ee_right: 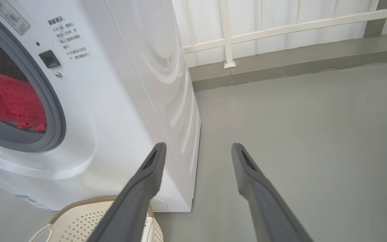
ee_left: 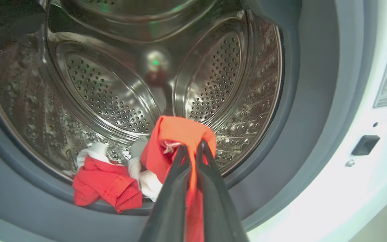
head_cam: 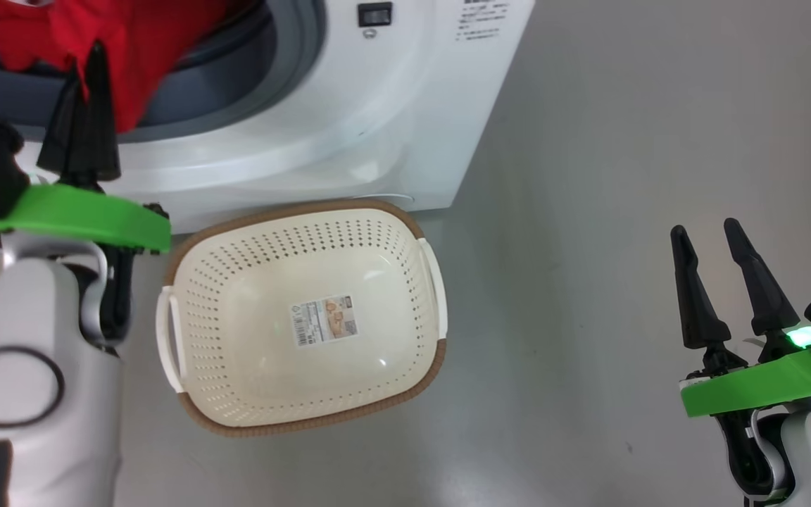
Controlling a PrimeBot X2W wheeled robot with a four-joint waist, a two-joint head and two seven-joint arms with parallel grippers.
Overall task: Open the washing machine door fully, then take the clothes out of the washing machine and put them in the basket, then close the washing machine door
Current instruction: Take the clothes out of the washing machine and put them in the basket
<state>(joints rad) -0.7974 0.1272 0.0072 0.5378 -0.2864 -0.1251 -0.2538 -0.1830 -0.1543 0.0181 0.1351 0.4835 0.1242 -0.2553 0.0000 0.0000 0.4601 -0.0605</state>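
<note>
Left pincer (head_cam: 90,74) clamped shut on red clothes (head_cam: 145,42) at washer (head_cam: 349,120) mouth; more clothes on drum (ee_left: 106,97) lip. Basket (head_cam: 293,209) on floor (head_cam: 624,141) just before washer, below-right of left pincer, nearer left arm. Right pincer (head_cam: 706,231) wide open, empty, well apart.

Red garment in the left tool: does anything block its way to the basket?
Nothing visible does. The left tool grips the red garment at the mouth of the drum, and the basket sits open on the floor directly before the washing machine.
</note>
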